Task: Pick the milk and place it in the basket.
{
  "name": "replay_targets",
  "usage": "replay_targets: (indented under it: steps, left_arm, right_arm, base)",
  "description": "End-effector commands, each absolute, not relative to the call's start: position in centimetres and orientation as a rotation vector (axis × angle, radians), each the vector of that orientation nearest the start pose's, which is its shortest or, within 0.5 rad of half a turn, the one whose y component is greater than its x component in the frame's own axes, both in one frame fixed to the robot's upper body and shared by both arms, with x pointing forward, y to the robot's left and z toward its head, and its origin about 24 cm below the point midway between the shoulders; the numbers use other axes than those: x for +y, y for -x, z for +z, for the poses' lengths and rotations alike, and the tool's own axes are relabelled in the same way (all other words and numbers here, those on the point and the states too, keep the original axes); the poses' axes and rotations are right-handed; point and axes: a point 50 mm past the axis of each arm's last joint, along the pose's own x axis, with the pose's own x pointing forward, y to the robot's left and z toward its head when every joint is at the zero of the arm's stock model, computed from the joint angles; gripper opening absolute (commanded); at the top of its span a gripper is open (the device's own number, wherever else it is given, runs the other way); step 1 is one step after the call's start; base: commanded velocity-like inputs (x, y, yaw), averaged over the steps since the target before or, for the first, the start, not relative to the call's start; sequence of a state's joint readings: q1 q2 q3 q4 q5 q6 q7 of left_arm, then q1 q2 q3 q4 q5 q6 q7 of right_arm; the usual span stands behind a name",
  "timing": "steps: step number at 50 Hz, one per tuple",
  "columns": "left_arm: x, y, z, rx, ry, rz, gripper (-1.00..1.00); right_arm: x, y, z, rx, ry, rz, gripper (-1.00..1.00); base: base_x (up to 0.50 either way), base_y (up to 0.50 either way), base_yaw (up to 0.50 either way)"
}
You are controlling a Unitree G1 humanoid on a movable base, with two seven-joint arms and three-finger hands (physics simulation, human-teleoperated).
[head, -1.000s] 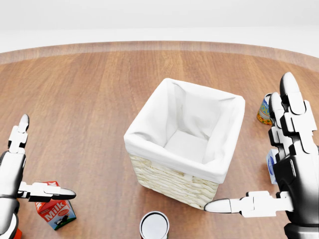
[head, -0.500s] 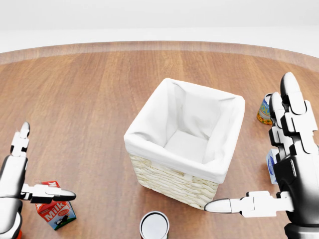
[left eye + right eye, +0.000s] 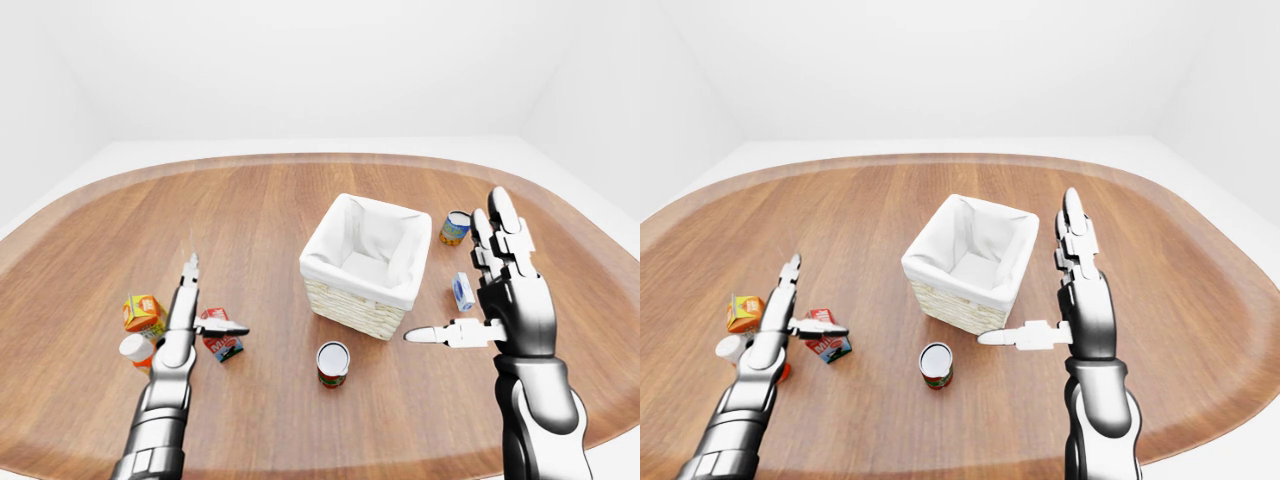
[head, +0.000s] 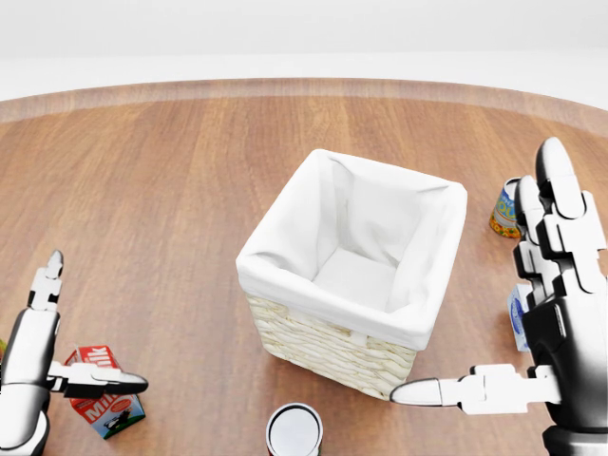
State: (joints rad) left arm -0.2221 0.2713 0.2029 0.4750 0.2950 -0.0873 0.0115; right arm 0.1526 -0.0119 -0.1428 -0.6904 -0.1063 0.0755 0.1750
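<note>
- left hand (image 4: 43, 366) has dropped lower over the last second, fingers spread, holding nothing; thumb now across the milk (image 4: 103, 404) carton top
- milk sits on the worktop (image 3: 260, 220) right under that thumb, not yet gripped
- basket (image 4: 356, 275) well off to the hand's right, empty
- right hand (image 4: 541, 332) unchanged, splayed, idle
- looks like a grasp approach

Left hand (image 3: 780, 318) open, fingers spread, thumb reaching right over the milk (image 3: 826, 337) carton's top; contact not clear. Orange carton (image 3: 743, 311) just left of that hand, white-capped bottle (image 3: 732, 349) below-left of it. Right hand (image 3: 1075, 300) open, fingers pointing up, thumb out to the left. White-lined basket (image 3: 970, 262) up-left of that hand, upright can (image 3: 936, 364) left of its thumb tip, on the wooden table (image 3: 1180, 290).
</note>
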Motion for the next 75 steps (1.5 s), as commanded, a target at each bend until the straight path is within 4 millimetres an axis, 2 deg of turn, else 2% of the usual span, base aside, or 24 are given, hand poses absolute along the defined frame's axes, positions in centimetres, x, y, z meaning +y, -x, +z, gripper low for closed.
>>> replay_targets:
  steps: [1,14,22,27,46,59,65,75]
  left_arm:
    - [25.3,-28.3,0.9,0.221,-0.502,0.178,1.0]
    - [25.7,-28.6,0.5,0.251,-0.485,0.186,1.0]
    - [25.5,-28.3,1.3,0.204,-0.467,0.173,1.0]
    - [25.8,-28.5,0.4,0.253,-0.469,0.186,1.0]
    - [25.9,-28.4,0.0,0.276,-0.468,0.192,1.0]
    - [26.1,-28.4,-0.9,0.323,-0.464,0.193,1.0]
    - [26.2,-28.3,-2.8,0.435,-0.42,0.183,1.0]
    - [26.3,-28.1,-3.9,0.509,-0.399,0.178,1.0]
  right_arm:
    - [-17.9,-19.6,15.7,-0.442,0.219,-0.032,1.0]
    - [-17.9,-19.6,15.8,-0.443,0.218,-0.031,1.0]
    - [-17.8,-19.6,15.8,-0.444,0.22,-0.03,1.0]
    - [-17.8,-19.6,15.8,-0.445,0.221,-0.03,1.0]
    - [-17.8,-19.7,15.7,-0.443,0.223,-0.03,1.0]
    - [-17.9,-19.7,15.7,-0.444,0.222,-0.032,1.0]
    - [-17.9,-19.7,15.7,-0.444,0.223,-0.033,1.0]
    - [-17.9,-19.7,15.7,-0.444,0.221,-0.037,1.0]
  base:
    - [0.0,0.0,0.0]
    - [0.0,0.0,0.0]
    - [0.0,0.0,0.0]
    - [0.0,0.0,0.0]
    - [0.0,0.0,0.0]
    - [0.0,0.0,0.0]
    - [0.0,0.0,0.0]
    - [0.0,0.0,0.0]
